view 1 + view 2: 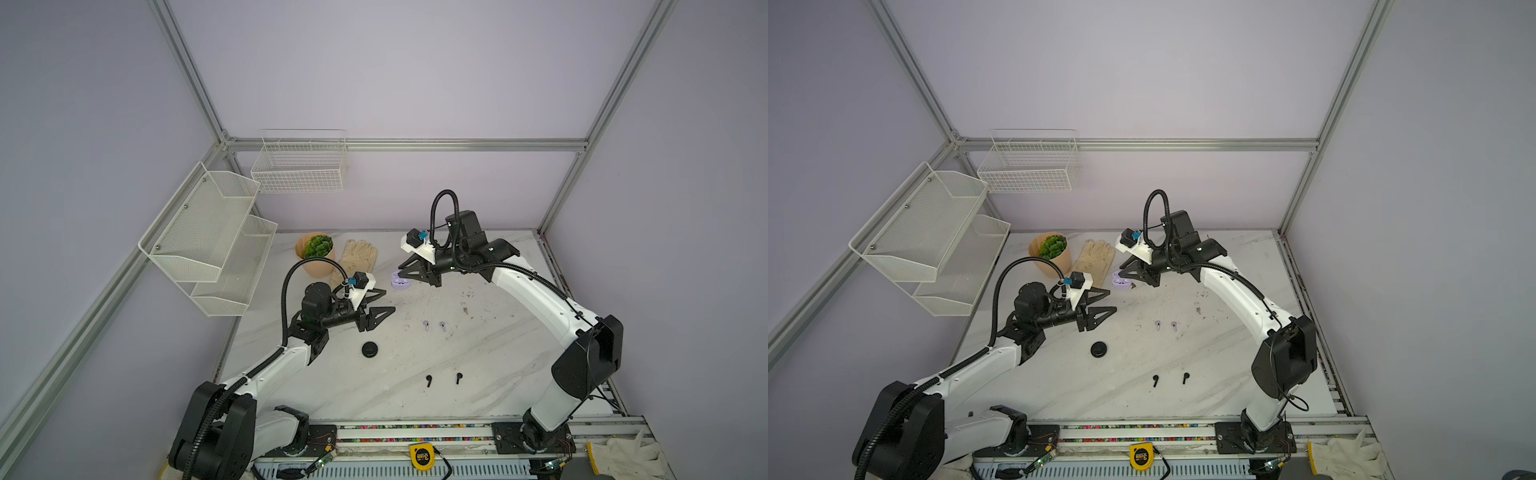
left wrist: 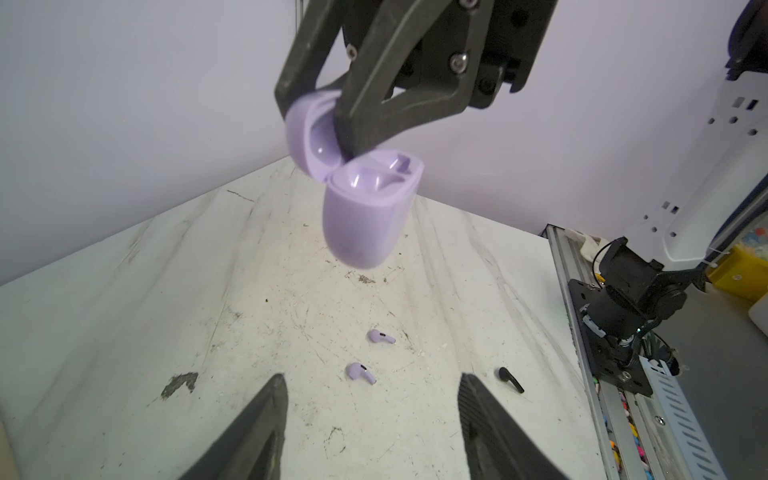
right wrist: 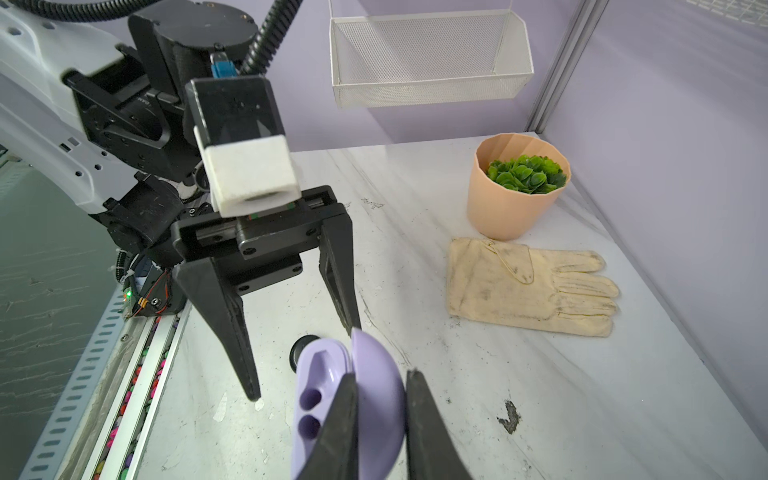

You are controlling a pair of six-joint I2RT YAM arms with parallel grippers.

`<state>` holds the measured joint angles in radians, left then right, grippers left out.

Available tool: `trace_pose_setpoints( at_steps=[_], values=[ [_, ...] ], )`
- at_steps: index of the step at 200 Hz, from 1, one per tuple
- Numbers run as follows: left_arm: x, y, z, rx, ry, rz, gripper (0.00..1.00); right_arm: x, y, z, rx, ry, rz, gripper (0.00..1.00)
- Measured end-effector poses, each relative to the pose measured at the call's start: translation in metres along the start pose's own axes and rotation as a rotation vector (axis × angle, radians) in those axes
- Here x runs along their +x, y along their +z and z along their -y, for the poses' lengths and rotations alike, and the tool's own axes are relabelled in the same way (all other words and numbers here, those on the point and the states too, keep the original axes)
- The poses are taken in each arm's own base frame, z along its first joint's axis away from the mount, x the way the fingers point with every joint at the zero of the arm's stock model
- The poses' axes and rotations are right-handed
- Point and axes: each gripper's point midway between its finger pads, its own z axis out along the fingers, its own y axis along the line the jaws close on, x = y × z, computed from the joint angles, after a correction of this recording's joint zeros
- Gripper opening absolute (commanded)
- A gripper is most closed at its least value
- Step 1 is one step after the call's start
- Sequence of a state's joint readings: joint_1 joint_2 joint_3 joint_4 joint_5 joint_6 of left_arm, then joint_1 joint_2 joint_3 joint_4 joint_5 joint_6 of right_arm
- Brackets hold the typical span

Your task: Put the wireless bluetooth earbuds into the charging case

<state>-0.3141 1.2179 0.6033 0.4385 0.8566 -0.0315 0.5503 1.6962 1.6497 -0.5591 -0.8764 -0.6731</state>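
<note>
Lilac case [image 3: 378, 407] clamped at lid, partly cropped

This is a robotics lab test cell, not a home or a shop. Bare aluminium frame bars [image 1: 405, 144] hold plain lilac wall panels [image 1: 395, 62] around a scuffed, marble-look table [image 1: 478, 374]. Two black-and-white robot arms, the left arm [image 1: 270, 370] and the right arm [image 1: 536, 291], are mounted on a metal rail [image 1: 415, 432] along the table's front edge. A small bare circuit board [image 1: 324, 458] with loose wires and a yellow tape measure [image 1: 422, 456] lie just in front of the rail. A wire basket [image 1: 299, 170] and mesh shelves [image 1: 208, 232] hang on the walls. A potted plant [image 1: 316, 257] and a soiled glove [image 1: 359, 253] sit at the back of the table.
</note>
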Motion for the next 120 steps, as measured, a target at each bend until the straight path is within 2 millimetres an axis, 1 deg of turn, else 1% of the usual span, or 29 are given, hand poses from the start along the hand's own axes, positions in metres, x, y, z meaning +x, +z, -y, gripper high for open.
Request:
trace_pose_setpoints(
  at_steps=[22, 52, 102, 120],
  values=[
    [-0.013, 0.000, 0.002, 0.016, 0.039, 0.034, 0.63, 0.001, 0.000, -0.002, -0.008, -0.005, -0.004, 0.05],
    [-0.022, 0.001, 0.002, 0.020, 0.069, 0.059, 0.61, 0.001, 0.000, -0.004, -0.019, -0.008, 0.001, 0.05],
    [-0.024, 0.005, -0.001, 0.030, 0.078, 0.067, 0.58, -0.001, 0.000, -0.006, -0.031, -0.009, 0.008, 0.03],
    [-0.028, 0.006, -0.002, 0.032, 0.089, 0.075, 0.57, -0.001, 0.000, -0.005, -0.032, -0.009, 0.008, 0.03]
  ],
)
